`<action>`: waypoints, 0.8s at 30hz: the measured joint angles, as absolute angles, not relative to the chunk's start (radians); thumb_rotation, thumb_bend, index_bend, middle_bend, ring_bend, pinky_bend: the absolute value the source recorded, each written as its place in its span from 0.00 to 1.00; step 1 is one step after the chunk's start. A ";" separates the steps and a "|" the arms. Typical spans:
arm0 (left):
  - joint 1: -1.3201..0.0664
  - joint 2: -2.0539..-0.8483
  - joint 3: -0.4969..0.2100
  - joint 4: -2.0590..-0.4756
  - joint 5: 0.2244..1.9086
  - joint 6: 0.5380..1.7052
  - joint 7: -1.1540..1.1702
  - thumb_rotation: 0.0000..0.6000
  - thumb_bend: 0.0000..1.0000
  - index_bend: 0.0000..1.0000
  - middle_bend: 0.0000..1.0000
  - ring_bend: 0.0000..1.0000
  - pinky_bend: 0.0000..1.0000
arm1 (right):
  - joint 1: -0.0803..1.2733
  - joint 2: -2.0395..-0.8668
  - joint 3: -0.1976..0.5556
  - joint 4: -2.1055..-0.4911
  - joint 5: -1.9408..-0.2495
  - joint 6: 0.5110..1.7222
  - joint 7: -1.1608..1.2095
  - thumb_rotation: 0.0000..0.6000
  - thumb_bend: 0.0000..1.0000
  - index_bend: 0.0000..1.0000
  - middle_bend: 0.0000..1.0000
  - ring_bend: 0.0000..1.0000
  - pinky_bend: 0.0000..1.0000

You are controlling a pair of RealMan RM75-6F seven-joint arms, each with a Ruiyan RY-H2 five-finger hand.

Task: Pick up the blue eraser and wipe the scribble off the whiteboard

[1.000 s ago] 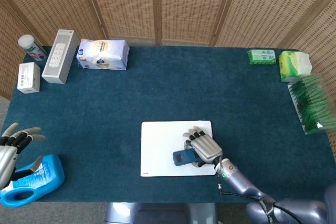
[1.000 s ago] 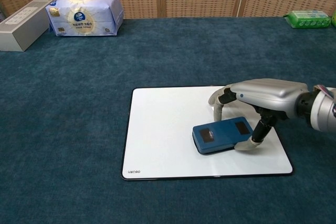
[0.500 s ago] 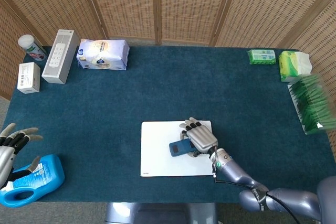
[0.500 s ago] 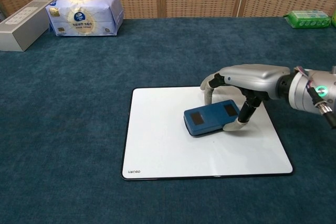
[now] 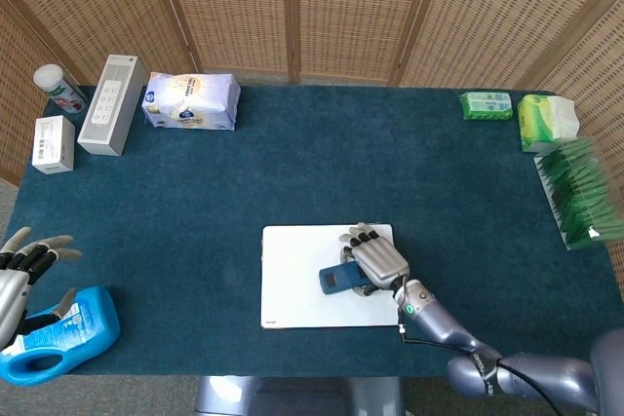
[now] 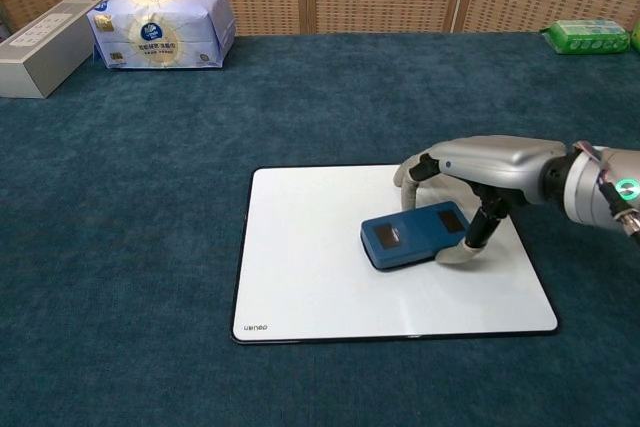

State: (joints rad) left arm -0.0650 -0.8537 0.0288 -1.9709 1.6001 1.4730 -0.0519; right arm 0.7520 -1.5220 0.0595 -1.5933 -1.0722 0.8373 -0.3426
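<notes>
Two hands show, and only one is at work. At the far left edge of the head view, the left hand point(image 5: 27, 258) hangs off the table with its fingers spread and nothing in them, just above a blue detergent bottle point(image 5: 60, 338) lying at the table's near-left corner; neither bears on the job. Further back on that side stand a grey box point(image 6: 45, 33) and a white tissue pack point(image 6: 165, 27), well apart from the work.

Toward the middle lies the whiteboard point(image 6: 310, 267), flat on the blue cloth. Its visible surface reads plain white in both views; no scribble can be made out, though a part is hidden under the eraser and hand. The blue eraser point(image 6: 412, 236) rests flat on the board's right half, a little askew. The right hand point(image 6: 480, 175) arches over the eraser's right end, fingers curled down on the far side and thumb on the near side, clasping it against the board.

As a judgement, the pick-up is done and the wiping step is in hand, perhaps near its end. The next move calls for steady downward pressure while sliding the eraser across whatever marks remain, keeping it flat and within the board's rim.
</notes>
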 measured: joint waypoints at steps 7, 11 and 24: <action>-0.069 -0.856 0.028 -1.971 1.604 1.469 -0.053 1.00 0.43 0.31 0.24 0.22 0.06 | 0.718 -1.493 0.017 -1.688 -1.089 0.890 -0.384 1.00 0.21 0.55 0.17 0.00 0.00; -0.068 -0.857 0.028 -1.970 1.606 1.470 -0.055 1.00 0.43 0.31 0.24 0.22 0.06 | 0.706 -1.488 0.002 -1.727 -1.105 0.910 -0.404 1.00 0.21 0.55 0.17 0.00 0.00; -0.050 -0.847 0.033 -1.959 1.606 1.497 -0.076 1.00 0.43 0.31 0.24 0.22 0.06 | 0.730 -1.544 0.024 -1.687 -1.102 0.879 -0.410 1.00 0.21 0.55 0.17 0.00 0.00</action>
